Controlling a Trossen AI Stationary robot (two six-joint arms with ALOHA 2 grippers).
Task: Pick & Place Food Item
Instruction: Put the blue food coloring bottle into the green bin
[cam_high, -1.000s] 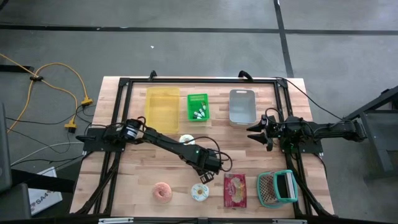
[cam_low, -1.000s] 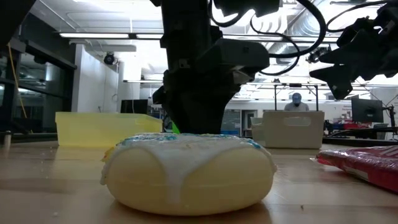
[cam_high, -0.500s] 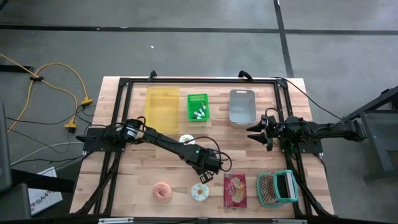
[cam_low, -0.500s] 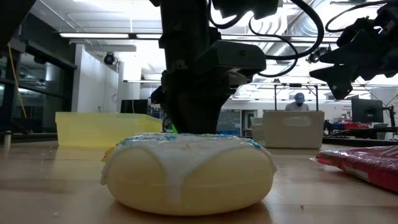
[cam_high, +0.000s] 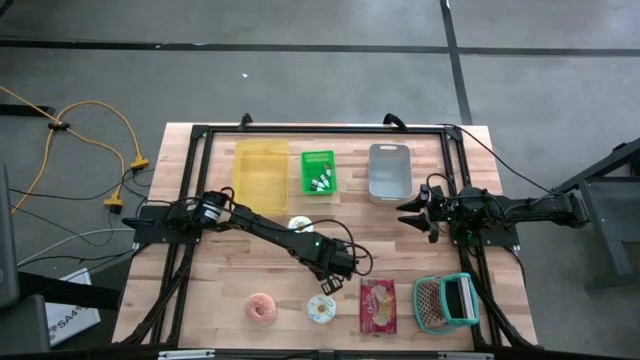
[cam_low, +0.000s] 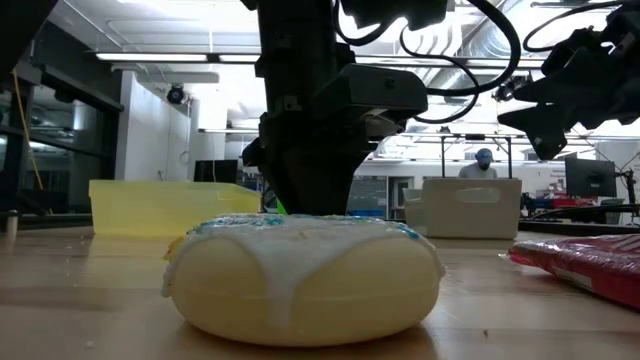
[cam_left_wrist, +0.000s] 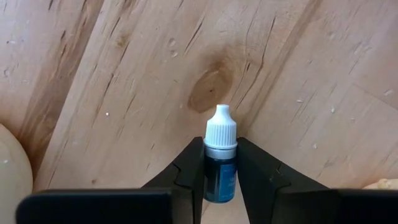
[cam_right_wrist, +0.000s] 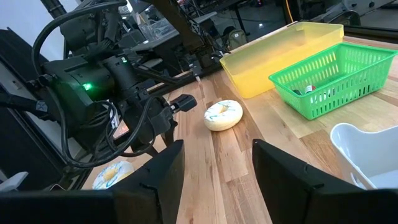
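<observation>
A small dropper bottle (cam_left_wrist: 221, 174) with a white cap and blue body lies on the wooden table (cam_left_wrist: 124, 74). My left gripper (cam_left_wrist: 221, 152) has a finger on each side of it. In the high view this gripper (cam_high: 337, 268) points down at mid-table, just beyond a white-iced doughnut (cam_high: 321, 309). In the low view that doughnut (cam_low: 303, 275) hides the fingertips. My right gripper (cam_high: 413, 212) waits open at the right side, holding nothing; its wrist view shows its open gripper (cam_right_wrist: 217, 165). My left gripper pinches the bottle's blue body (cam_left_wrist: 219, 180) between its two fingers, just below the white cap (cam_left_wrist: 221, 127). The fingers come from above, pointing steeply down, and lie across the bottle. The bottle rests on the table, its cap sticking out past the fingertips.
A pink doughnut (cam_high: 262, 307), a red packet (cam_high: 377, 305) and a teal basket (cam_high: 445, 302) lie along the near edge. Another iced doughnut (cam_high: 300, 224) lies mid-table. A yellow bin (cam_high: 261, 170), a green basket (cam_high: 319, 172) and a grey bin (cam_high: 390, 170) stand at the far side.
In the low view my left gripper's fingers have drawn closer together, behind the iced doughnut. The arm itself has stayed where it was.
</observation>
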